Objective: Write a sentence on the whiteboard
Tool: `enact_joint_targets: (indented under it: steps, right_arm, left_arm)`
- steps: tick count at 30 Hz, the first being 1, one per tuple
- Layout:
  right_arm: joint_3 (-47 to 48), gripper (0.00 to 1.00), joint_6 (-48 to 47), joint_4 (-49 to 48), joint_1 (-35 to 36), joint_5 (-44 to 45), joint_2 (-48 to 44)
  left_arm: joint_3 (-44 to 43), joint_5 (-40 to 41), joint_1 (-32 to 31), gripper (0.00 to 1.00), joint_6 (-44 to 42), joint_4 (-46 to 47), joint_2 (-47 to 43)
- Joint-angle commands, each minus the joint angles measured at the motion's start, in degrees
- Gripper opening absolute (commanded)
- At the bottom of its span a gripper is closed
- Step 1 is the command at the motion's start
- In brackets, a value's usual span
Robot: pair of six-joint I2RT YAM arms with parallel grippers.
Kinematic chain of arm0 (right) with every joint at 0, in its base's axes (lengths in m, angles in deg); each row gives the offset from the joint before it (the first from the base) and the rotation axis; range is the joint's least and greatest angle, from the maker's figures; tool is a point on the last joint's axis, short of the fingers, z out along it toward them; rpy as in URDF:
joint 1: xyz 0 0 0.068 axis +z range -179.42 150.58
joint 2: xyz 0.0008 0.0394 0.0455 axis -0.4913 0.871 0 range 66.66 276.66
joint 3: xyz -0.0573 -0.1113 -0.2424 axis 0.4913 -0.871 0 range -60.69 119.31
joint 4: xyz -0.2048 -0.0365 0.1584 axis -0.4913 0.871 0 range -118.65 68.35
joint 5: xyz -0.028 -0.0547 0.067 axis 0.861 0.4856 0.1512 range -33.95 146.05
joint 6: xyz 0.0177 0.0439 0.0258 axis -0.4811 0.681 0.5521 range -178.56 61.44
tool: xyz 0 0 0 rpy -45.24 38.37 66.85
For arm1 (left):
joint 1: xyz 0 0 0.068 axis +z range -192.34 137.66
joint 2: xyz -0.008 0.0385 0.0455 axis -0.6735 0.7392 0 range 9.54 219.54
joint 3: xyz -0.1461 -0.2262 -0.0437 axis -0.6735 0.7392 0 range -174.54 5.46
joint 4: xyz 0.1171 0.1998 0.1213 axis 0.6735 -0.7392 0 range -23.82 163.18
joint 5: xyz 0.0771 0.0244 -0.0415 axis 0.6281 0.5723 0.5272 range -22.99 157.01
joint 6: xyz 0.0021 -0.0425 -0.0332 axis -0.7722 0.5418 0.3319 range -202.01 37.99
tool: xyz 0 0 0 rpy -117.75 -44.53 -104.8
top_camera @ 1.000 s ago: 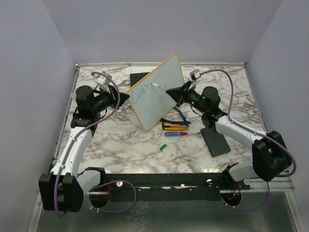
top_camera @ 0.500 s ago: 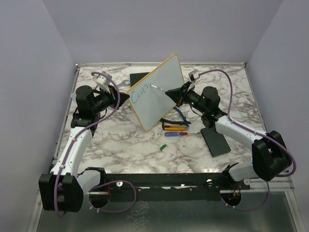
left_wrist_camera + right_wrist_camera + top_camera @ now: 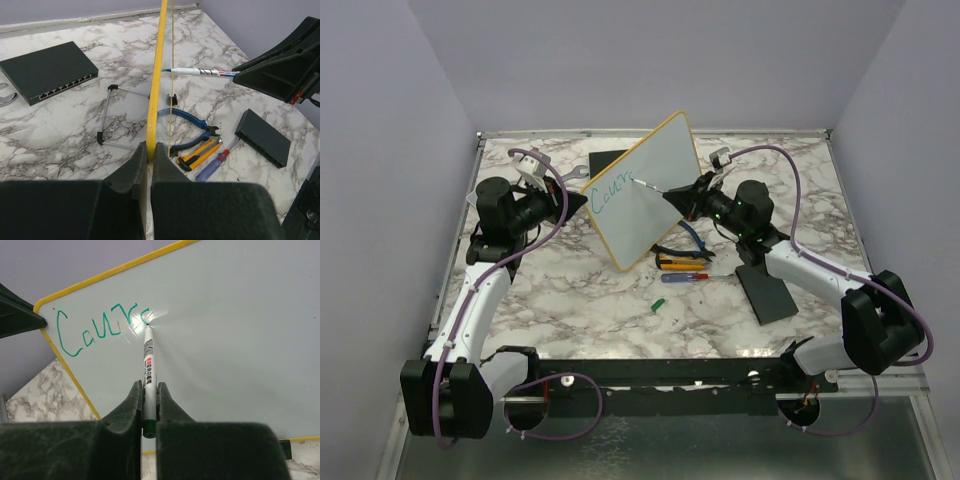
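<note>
Desk [image 3: 600, 310]: marbled, tools scattered near the middle
Whiteboard [image 3: 640, 225]: held up on edge over the far middle of the desk, face turned right
Left pincer [image 3: 151, 150]: closed on the whiteboard's yellow edge
Right pincer [image 3: 148, 390]: closed on a marker [image 3: 148, 360], tip pressed to the whiteboard
Sentence [image 3: 100, 325]: only the first few teal letters written; most is judged left to be done

Top camera: high behind the arms, looking down over the table [image 3: 570, 290]. Left wrist camera, close behind the left gripper [image 3: 149, 150], sees the whiteboard [image 3: 156, 75] edge-on ahead; the right one faces its written side. All three share it and the pen [image 3: 148, 365].
</note>
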Motion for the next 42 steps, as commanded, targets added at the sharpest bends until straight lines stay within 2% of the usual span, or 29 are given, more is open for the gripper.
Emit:
enact_joint_targets:
  steps: [1, 15, 34, 42]
  right_arm:
    - [0.8, 0.01, -0.7, 1.3, 0.2, 3.6, 0.4]
    - [4.7, 0.01, -1.0, 0.9, 0.2, 2.7, 0.7]
    - [-0.4, 0.01, 0.3, 1.9, 0.2, 2.3, 0.3]
    - [0.1, 0.01, -0.2, 2.9, 0.2, 5.6, 0.4]
  left_arm:
    - [0.3, -1.2, 0.2, 0.00, -1.3, 1.5, -1.2]
    - [0.4, -1.3, 0.1, 0.00, -1.3, 1.5, -1.2]
    - [0.3, -1.2, 0.1, 0.00, -1.2, 1.5, -1.2]
    - [0.3, -1.3, 0.0, 0.00, -1.3, 1.6, -1.1]
